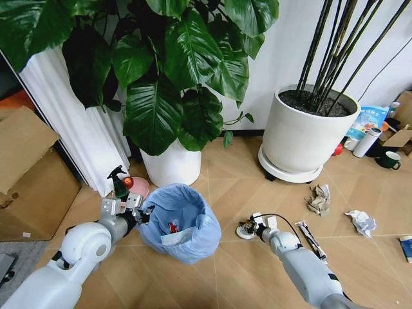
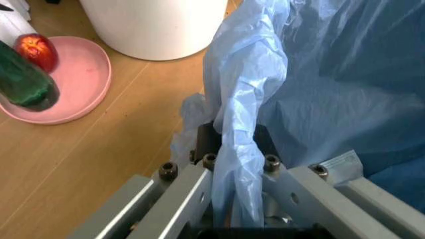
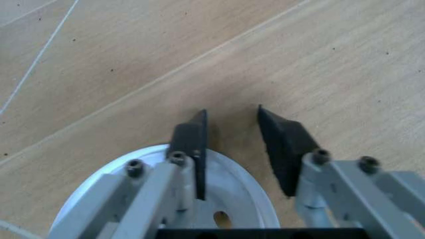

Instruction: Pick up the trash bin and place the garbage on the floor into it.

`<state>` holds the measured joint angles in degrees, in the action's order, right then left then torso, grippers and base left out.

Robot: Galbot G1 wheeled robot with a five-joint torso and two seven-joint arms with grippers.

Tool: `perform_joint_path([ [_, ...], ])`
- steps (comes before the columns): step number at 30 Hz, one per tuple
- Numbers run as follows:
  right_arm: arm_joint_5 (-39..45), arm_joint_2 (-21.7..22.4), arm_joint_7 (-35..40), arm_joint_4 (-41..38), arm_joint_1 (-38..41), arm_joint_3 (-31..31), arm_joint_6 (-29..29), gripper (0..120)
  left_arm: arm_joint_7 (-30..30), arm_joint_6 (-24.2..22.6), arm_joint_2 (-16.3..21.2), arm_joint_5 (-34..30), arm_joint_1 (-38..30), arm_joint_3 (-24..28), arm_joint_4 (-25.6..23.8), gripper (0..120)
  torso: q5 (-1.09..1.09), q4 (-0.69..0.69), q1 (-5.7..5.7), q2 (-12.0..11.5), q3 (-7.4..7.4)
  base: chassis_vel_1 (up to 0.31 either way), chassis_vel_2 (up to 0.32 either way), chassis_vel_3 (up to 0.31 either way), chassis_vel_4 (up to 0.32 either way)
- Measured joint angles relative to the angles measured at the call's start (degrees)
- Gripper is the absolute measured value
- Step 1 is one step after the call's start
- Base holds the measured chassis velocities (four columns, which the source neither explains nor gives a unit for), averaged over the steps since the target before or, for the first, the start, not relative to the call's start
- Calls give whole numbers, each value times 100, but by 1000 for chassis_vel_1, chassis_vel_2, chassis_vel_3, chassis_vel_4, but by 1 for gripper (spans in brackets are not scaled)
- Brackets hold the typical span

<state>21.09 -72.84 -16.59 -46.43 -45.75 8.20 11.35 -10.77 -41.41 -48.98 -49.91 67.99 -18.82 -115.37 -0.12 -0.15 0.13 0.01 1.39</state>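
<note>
The trash bin (image 1: 183,225), lined with a crinkly light-blue bag (image 2: 319,74), stands on the floor (image 1: 232,187) in front of me, a red piece inside it. My left gripper (image 1: 143,211) is shut on the bag-covered rim (image 2: 236,144). My right gripper (image 1: 248,227) is low over the floor, open, with one finger (image 3: 192,142) over a white disc (image 3: 232,199) and bare wood between the tips. Further garbage lies to the right: a crumpled paper wad (image 1: 318,199), a white wad (image 1: 362,222), a striped wrapper (image 1: 311,239) and a blue-white packet (image 1: 407,248).
Two large white plant pots (image 1: 172,164) (image 1: 306,138) stand behind. A pink plate (image 2: 79,79) with a green bottle (image 2: 23,82) and a red item sits left of the bin. A cardboard box (image 1: 29,174) and white curtain are left; a bottle and a mug (image 1: 388,159) are far right.
</note>
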Motion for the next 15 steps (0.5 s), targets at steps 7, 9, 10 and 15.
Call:
perform_joint_path([
  [7,0,5,-5,-56,-63,23,30,1,26,3,23,3,14,-21,-7,0,2,1,0,0,1,0,0,0,0],
  [9,0,1,-7,-61,-74,41,31,0,31,5,30,3,21,-25,-16,0,3,1,0,0,1,0,0,0,0],
  [10,0,1,-7,-61,-74,41,31,0,31,5,30,3,21,-25,-16,0,3,1,0,0,1,0,0,0,0],
  [15,2,4,-14,-130,-133,101,37,0,91,14,49,34,63,-54,-30,0,3,2,0,-1,2,0,0,0,0],
])
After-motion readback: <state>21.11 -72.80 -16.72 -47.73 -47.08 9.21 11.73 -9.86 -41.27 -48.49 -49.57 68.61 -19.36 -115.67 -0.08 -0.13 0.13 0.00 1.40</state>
